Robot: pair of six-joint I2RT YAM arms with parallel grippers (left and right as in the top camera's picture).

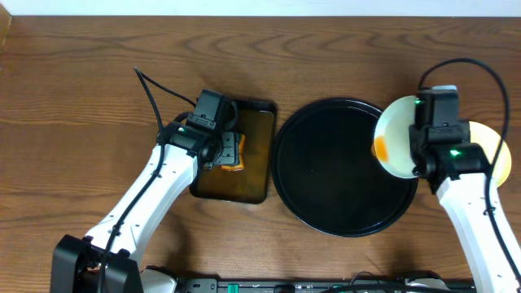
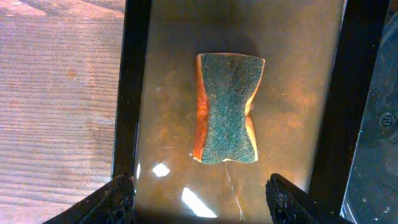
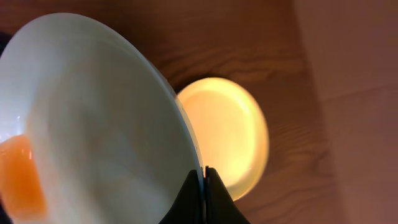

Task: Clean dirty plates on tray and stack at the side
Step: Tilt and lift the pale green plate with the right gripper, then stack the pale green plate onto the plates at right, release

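Observation:
My right gripper [image 3: 204, 180] is shut on the rim of a pale mint-white plate [image 1: 395, 137], held tilted over the right edge of the black round tray [image 1: 342, 167]. The plate [image 3: 93, 137] has an orange sauce smear [image 1: 380, 149] at its lower left. A pale yellow plate [image 1: 496, 150] lies flat on the wood to the right of the tray; it also shows in the right wrist view [image 3: 227, 134]. My left gripper [image 2: 202, 199] is open above an orange sponge with a green scrub face [image 2: 227, 109]. The sponge [image 1: 232, 159] lies in the brown rectangular tray. A third plate is not in view.
The dark brown rectangular tray [image 1: 252, 183] sits just left of the black tray, its floor wet and glossy [image 2: 286, 68]. Bare wooden table surrounds both. The table's far edge runs along the top of the overhead view.

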